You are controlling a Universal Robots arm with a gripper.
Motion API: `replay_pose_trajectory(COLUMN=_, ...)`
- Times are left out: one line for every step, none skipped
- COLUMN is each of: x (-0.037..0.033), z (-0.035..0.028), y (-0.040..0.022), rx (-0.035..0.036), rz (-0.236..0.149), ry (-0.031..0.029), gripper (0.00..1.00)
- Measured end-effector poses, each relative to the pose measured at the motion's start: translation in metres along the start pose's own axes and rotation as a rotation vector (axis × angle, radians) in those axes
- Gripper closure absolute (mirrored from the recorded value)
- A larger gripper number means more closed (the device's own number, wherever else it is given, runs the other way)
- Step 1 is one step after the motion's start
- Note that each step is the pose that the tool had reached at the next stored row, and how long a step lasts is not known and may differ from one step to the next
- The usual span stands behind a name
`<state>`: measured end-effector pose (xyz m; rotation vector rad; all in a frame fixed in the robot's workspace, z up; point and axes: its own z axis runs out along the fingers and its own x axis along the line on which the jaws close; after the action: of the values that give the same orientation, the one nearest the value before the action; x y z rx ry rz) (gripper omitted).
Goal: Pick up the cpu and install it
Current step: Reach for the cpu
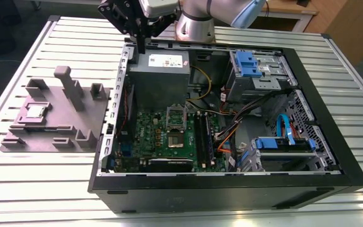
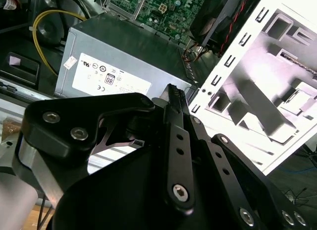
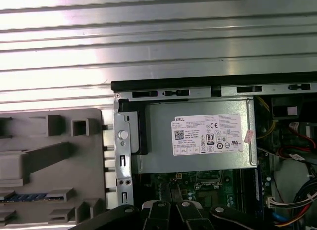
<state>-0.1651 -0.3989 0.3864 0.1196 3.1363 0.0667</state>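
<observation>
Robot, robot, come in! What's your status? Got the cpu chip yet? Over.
End effector shut, empty, near power supply. Cpu on grey holder, outside the case. Tall post near it.

On the grey metal box (image 3: 158, 158), a white label (image 3: 208, 135) with barcodes and certification marks.

In the exterior view the cpu (image 1: 36, 111) is lying on the jig (image 1: 74, 124) at nine o'clock of the case (image 1: 219, 188), the power supply (image 1: 159, 78) sitting at twelve o'clock of the motherboard (image 1: 147, 138).
</observation>
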Motion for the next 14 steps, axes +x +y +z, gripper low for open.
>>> replay_pose_trajectory(x=0.0002, z=0.0001, y=0.0000, rx=-0.0001, rz=0.000, ry=0.0001, gripper=0.90)
replay_pose_trajectory(x=0.0003, z=0.0001, y=0.0000, rx=0.0000, rz=0.000, ry=0.0003, gripper=0.90)
replay_pose_trajectory(x=0.0005, z=0.0002, y=0.0000, rx=0.0000, rz=0.000, ry=0.0005, gripper=0.90)
replay_pose_trajectory(x=0.0008, z=0.0002, y=-0.0001, rx=0.0000, rz=0.000, ry=0.0007, gripper=0.90)
replay_pose_trajectory(x=0.0009, z=0.0003, y=-0.0001, rx=0.0000, rz=0.000, ry=0.0008, gripper=0.90)
replay_pose_trajectory(x=0.0012, z=0.0003, y=-0.0001, rx=0.0000, rz=0.000, ry=0.0010, gripper=0.90)
replay_pose_trajectory(x=0.0014, z=0.0003, y=-0.0001, rx=0.0000, rz=0.000, ry=0.0012, gripper=0.90)
replay_pose_trajectory(x=0.0015, z=0.0004, y=-0.0001, rx=0.0001, rz=0.000, ry=0.0013, gripper=0.90)
replay_pose_trajectory(x=0.0017, z=0.0004, y=-0.0001, rx=0.0000, rz=0.000, ry=0.0014, gripper=0.90)
replay_pose_trajectory(x=0.0019, z=0.0004, y=-0.0002, rx=0.0001, rz=0.000, ry=0.0015, gripper=0.90)
replay_pose_trajectory(x=0.0022, z=0.0005, y=-0.0002, rx=0.0000, rz=0.000, ry=0.0015, gripper=0.90)
replay_pose_trajectory(x=0.0023, z=0.0005, y=-0.0002, rx=0.0001, rz=0.000, ry=0.0016, gripper=0.90)
replay_pose_trajectory(x=0.0026, z=0.0005, y=-0.0002, rx=0.0001, rz=0.000, ry=0.0018, gripper=0.90)
replay_pose_trajectory(x=0.0029, z=0.0006, y=-0.0002, rx=0.0001, rz=0.000, ry=0.0020, gripper=0.90)
